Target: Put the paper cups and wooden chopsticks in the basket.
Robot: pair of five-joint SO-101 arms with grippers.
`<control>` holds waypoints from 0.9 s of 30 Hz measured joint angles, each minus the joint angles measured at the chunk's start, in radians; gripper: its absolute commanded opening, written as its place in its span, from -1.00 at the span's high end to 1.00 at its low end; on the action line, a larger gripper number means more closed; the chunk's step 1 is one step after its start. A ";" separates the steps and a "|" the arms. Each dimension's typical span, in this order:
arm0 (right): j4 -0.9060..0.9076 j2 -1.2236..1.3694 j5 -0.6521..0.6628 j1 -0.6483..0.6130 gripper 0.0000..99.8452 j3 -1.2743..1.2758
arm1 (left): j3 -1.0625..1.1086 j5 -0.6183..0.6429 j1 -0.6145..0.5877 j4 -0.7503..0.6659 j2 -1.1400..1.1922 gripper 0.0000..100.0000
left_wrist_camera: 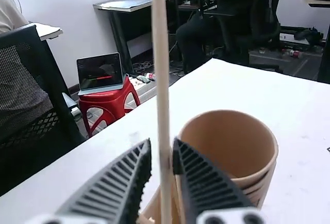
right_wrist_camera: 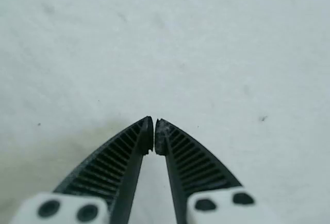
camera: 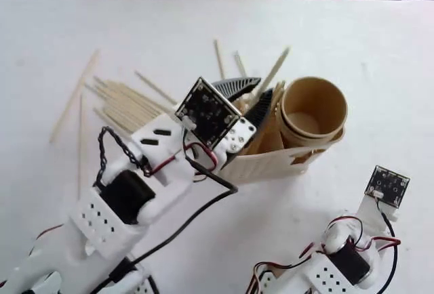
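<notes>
Your left claw (left_wrist_camera: 161,149) pinches one chopstick (left_wrist_camera: 161,69), long axis upright, above the basket (camera: 271,162) at frame centre, just beside the stacked paper cups (camera: 313,108). Your right claw (right_wrist_camera: 154,131) is closed over bare surface (right_wrist_camera: 232,38).

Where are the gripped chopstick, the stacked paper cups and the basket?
chopstick (left_wrist_camera: 161,79), left wrist view, middle of its shaft.
paper cups (camera: 313,123), high view, inner floor of the top cup.
basket (camera: 271,163), high view, white outer wall.

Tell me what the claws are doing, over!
Left claw shut on chopstick over basket. Right claw shut, empty. Cups in basket; more chopsticks loose on table.
</notes>
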 measured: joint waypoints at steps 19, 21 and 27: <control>0.000 0.000 0.000 0.002 0.96 0.000 | -0.081 0.074 -0.852 0.319 0.000 0.95; 0.000 0.000 0.000 0.002 0.96 0.000 | -0.021 0.005 -0.991 0.304 0.002 0.94; 0.000 0.000 0.000 0.002 0.96 0.000 | 0.167 -0.276 -1.200 0.130 0.137 0.79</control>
